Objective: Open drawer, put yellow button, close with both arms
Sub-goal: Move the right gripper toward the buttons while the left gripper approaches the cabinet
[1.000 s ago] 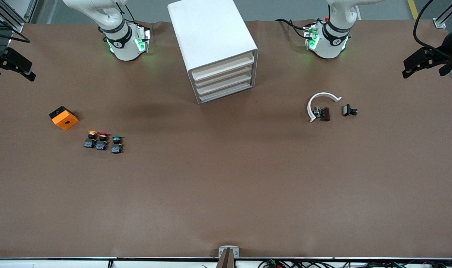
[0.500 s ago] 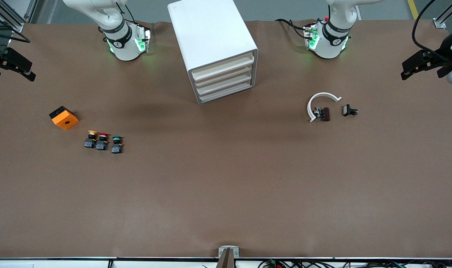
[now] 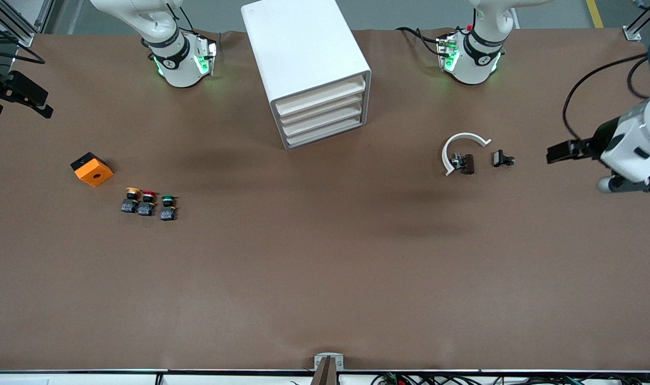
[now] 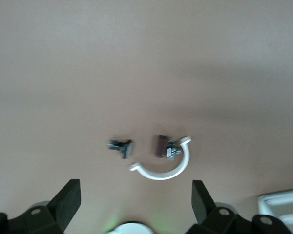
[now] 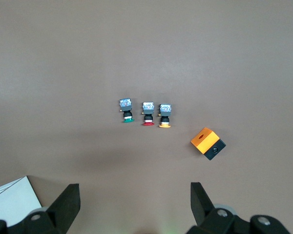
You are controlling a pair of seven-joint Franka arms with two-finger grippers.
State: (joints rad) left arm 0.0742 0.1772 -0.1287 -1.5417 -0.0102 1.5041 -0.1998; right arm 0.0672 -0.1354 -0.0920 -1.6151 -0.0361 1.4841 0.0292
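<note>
The white cabinet (image 3: 303,59) stands between the two arm bases, and its cream drawer fronts (image 3: 320,112) are all shut. The yellow button (image 3: 131,199) stands on the table toward the right arm's end, first in a row with a red-capped (image 3: 147,203) and a green-capped button (image 3: 168,207). In the right wrist view the yellow button (image 5: 164,117) sits well away from the jaws. My right gripper (image 5: 135,192) hangs open and empty over the table's edge at its own end (image 3: 33,101). My left gripper (image 3: 557,154) is open and empty (image 4: 136,190) over bare table at the left arm's end.
An orange and black box (image 3: 91,169) lies beside the buttons. A white open ring (image 3: 461,147) with a dark part (image 3: 466,163) and a small black clip (image 3: 502,159) lie toward the left arm's end. A cabinet corner (image 5: 12,200) shows in the right wrist view.
My left arm has swung in from the table's edge, its gripper now over the table beside the black clip. The right gripper has barely moved. Nothing on the table has shifted.
</note>
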